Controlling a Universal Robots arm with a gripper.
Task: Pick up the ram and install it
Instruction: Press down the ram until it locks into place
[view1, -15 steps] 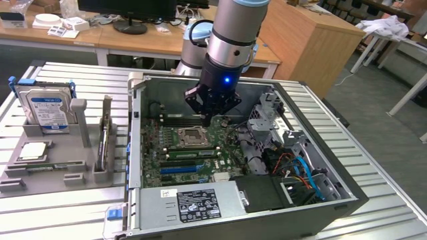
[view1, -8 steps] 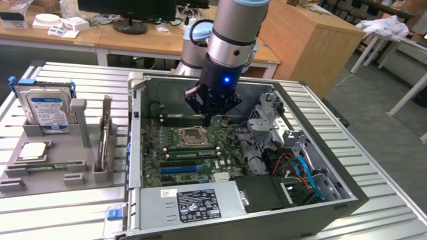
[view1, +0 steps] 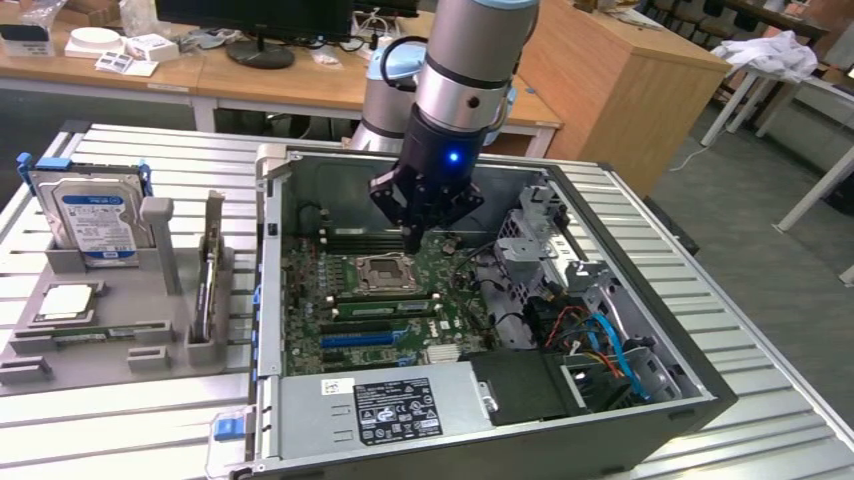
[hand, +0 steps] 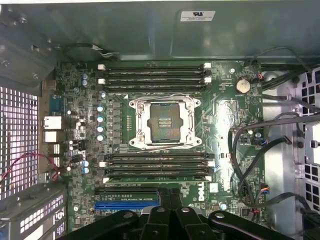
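Our gripper (view1: 414, 238) hovers over the motherboard (hand: 225, 107) inside the open computer case (view1: 627, 425), jaws together, holding nothing. The ram (view1: 88, 331) lies in the grey tray (view1: 127, 300) on the bench (view1: 761, 340), well apart.

Even indoor light, no hard shadows; wrist view softer than exterior view.
Exterior view: bright, diffuse from overhead; soft sheen on the slatted metal table (view1: 747, 330); the computer case (view1: 627, 420) interior darker, shaded under the arm. A blue light glows on the gripper (view1: 416, 240). Wrist view: motherboard (hand: 225, 100) evenly lit, slightly hazy; case wall washed pale; gripper linkages near-black, blurred at close range.
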